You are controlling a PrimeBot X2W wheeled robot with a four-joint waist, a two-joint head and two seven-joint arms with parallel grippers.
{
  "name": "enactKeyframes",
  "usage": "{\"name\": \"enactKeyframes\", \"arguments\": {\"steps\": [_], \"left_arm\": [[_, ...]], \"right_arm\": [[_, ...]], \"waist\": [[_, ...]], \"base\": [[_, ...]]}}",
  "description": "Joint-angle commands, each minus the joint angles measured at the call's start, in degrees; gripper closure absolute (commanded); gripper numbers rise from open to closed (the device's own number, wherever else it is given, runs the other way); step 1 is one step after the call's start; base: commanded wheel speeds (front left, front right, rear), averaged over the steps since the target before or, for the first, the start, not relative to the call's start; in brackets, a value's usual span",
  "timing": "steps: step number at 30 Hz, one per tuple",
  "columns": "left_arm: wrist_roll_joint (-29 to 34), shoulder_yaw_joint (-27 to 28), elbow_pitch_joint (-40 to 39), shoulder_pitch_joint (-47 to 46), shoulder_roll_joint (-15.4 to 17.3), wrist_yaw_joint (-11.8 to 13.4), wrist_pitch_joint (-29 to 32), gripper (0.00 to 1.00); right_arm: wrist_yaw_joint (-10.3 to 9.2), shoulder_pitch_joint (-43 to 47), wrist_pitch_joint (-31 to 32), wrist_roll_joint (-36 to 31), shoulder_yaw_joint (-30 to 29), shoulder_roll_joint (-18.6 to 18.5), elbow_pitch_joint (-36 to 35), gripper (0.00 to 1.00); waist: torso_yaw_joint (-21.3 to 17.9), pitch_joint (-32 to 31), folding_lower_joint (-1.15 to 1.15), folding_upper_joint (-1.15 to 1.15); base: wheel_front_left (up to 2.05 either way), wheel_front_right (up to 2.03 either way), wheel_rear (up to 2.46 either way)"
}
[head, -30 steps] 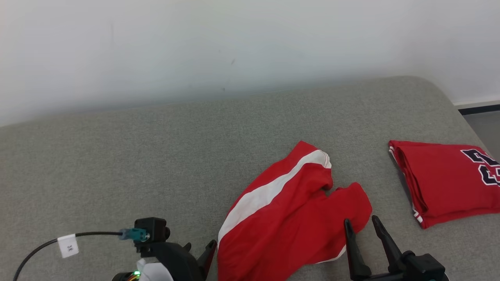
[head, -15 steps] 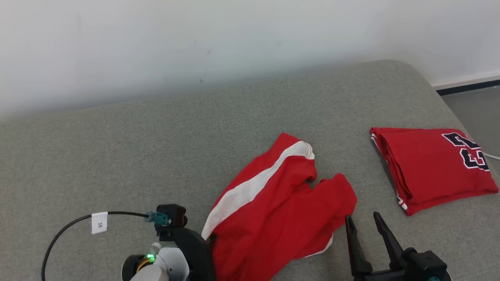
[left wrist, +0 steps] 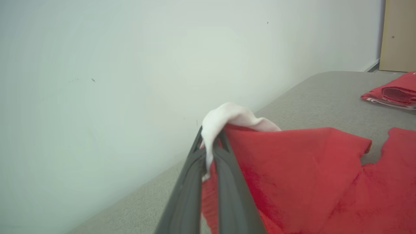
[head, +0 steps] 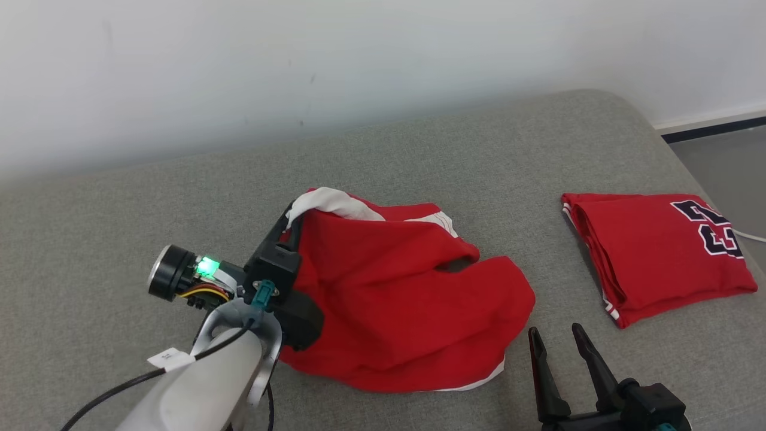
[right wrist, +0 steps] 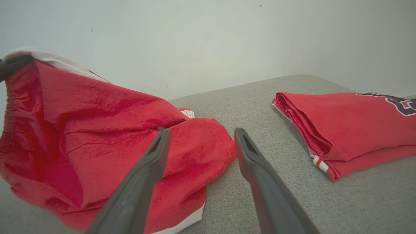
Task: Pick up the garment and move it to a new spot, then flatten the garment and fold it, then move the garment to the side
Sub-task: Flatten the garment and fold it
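Grey upholstered surface [head: 119, 197], wide, backed by a pale wall. On it, left of centre, the red garment [head: 407, 299]: shorts by the look, one corner raised off the upholstery, the rest slumped and resting on the surface. Well apart to the right, a folded red jersey [head: 652, 251], lying flat. Left gripper [head: 287, 216] clamped tight on the garment's white band [head: 329, 200]. Right gripper [head: 555, 332] spread wide and empty, low, just beside the garment's near right edge, apart from it.

Likely trouble: a thin bite near the band's edge, so a slip under the drag of the trailing cloth on rough upholstery. Also a one-corner lift, hence bunching rather than a clean hang. And, with a carry to the right, a brush against the jersey.

From the left wrist: the pinch itself, band squeezed between closed fingers [left wrist: 229, 182]. From the head: layout and spacing instead. From the right wrist: cloth draped down from the raised corner, white hem [right wrist: 185, 221] down on the surface.
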Motion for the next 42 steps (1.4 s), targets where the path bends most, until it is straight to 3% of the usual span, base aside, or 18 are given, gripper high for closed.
{"name": "enactKeyframes", "arguments": {"steps": [1,3,5,6,9,13,27,37,42], "left_arm": [[1.0,-0.9,0.9,0.2,0.1,0.4,-0.6,1.0],[1.2,-2.5,3.1,1.8,-0.7,-0.7,0.1,1.0],[-0.2,-3.8,5.9,3.7,-1.8,-2.7,2.6,0.56],[-1.3,-4.0,7.1,4.4,-2.3,-3.4,4.1,0.0],[-4.1,-4.0,9.2,6.6,-4.0,-5.3,6.7,0.0],[-6.7,-3.6,9.2,9.7,-4.9,-5.9,9.0,0.0],[-18.3,0.2,-4.0,17.6,-5.1,-8.7,16.5,0.0],[-21.2,2.8,-3.6,16.6,-5.2,-5.2,20.2,0.0],[-24.4,4.8,-2.6,15.2,-5.8,-6.2,21.8,0.0]], "right_arm": [[-0.12,-0.3,0.0,0.4,0.0,0.2,-0.2,0.0],[-0.12,0.1,0.0,0.4,0.0,0.1,-0.2,0.0],[-0.12,0.3,0.0,0.4,0.0,0.2,-0.2,0.0],[-0.12,0.3,0.0,0.4,0.0,0.2,-0.2,0.0],[-0.12,0.4,0.0,0.2,-0.1,0.1,-0.1,0.0],[-0.12,0.7,0.0,-0.2,-0.3,0.2,-0.2,0.0],[-0.12,1.4,0.0,-0.8,0.5,0.1,0.2,0.0],[-0.12,0.9,0.0,-0.8,0.7,0.1,0.3,0.0],[-0.12,0.6,0.0,-0.5,0.5,0.2,0.2,0.0]], "waist": [[0.0,0.0,-0.01,0.0],[0.0,-0.1,-0.01,0.0],[0.0,-0.1,-0.01,0.0],[0.0,-0.1,-0.01,0.0],[0.3,-0.3,-0.01,0.0],[1.0,-0.6,-0.01,0.0],[2.7,-2.2,-0.01,0.0],[1.6,-1.9,-0.01,0.0],[0.9,-1.4,-0.01,0.0]], "base": [[0.0,0.0,0.0],[0.0,0.0,0.0],[0.0,0.0,0.0],[0.0,0.0,0.0],[0.0,0.0,0.0],[0.0,0.0,0.0],[0.0,0.0,0.0],[0.0,0.0,0.0],[0.0,0.0,0.0]]}}
